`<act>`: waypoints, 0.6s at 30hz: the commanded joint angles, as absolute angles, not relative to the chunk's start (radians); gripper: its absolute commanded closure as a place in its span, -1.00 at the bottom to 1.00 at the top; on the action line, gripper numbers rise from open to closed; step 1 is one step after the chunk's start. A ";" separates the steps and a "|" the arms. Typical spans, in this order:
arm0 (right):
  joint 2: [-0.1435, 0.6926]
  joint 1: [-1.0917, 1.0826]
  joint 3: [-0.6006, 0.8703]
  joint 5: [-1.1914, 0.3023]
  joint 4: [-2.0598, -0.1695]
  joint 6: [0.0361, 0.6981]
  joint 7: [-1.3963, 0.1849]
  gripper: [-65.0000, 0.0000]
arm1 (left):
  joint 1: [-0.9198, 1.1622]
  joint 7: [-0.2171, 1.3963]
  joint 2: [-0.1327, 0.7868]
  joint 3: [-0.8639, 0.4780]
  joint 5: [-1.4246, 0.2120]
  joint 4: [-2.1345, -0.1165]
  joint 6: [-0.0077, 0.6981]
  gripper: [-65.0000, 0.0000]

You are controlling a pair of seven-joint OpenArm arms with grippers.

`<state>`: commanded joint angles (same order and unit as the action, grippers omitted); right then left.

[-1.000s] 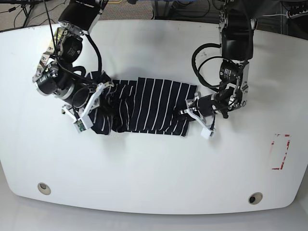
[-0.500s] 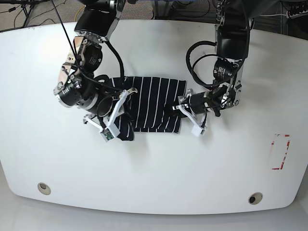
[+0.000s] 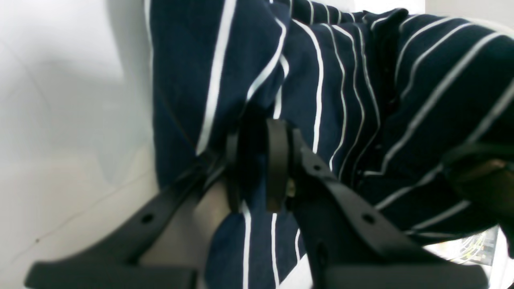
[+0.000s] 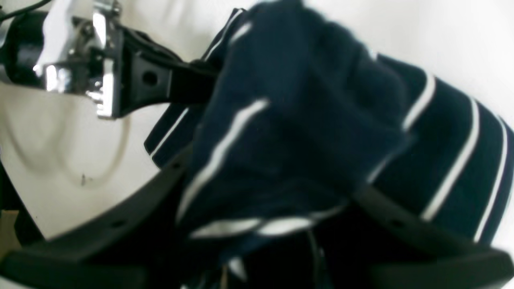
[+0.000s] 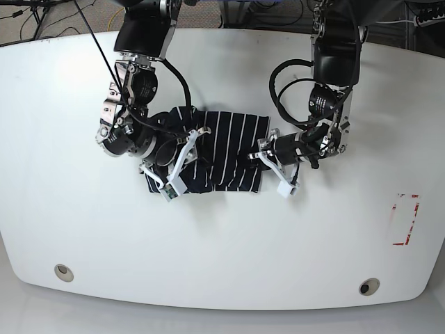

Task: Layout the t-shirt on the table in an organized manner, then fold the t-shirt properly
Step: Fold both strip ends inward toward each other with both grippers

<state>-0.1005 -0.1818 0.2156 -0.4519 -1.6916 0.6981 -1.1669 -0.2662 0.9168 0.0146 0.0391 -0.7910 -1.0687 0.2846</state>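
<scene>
In the left wrist view the two black finger pads (image 3: pixel 277 164) stand close together with a fold of navy striped cloth pinched between them. So the left gripper (image 5: pixel 268 161) grips the t-shirt (image 5: pixel 222 153) at its edge nearer the tape rectangle, low over the table (image 5: pixel 222 243).

The right gripper (image 5: pixel 182 161) has its black fingers (image 4: pixel 120 224) spread wider apart, and a bunched wad of the t-shirt fills the space between them and spills over the top. Blur hides the pads, so I cannot tell whether they press the cloth or merely cradle it. In the base view this gripper sits on the shirt's opposite end, where the fabric is lifted and folded inward over the striped body.

The t-shirt lies as a compact, partly doubled bundle near the middle of the white table, between the two arms. Two metal grommet holes (image 5: pixel 63 271) sit along the near edge, well apart from the shirt, and the red-and-white tape rectangle (image 5: pixel 405 220) lies off to the side of the left arm.
</scene>
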 joint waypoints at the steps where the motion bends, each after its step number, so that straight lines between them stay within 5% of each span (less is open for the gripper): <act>1: -0.102 -0.183 0.216 -0.453 -1.685 0.698 -1.158 0.36 | -0.266 0.917 0.015 0.038 -0.791 -1.069 0.285 0.77; 10: -0.128 -0.248 0.216 -0.453 -1.577 0.698 -1.093 0.36 | -0.266 0.917 0.012 -0.022 -0.792 -1.070 0.291 0.76; 18: -0.157 -0.285 0.216 -0.450 -1.526 0.698 -1.049 0.36 | -0.272 0.918 0.008 -0.056 -0.792 -1.070 0.387 0.44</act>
<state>-0.1571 -0.2846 0.2156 -0.4503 -1.5259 0.6981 -1.0487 -0.2723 0.9183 0.0084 -0.0560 -0.7925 -1.0702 0.3874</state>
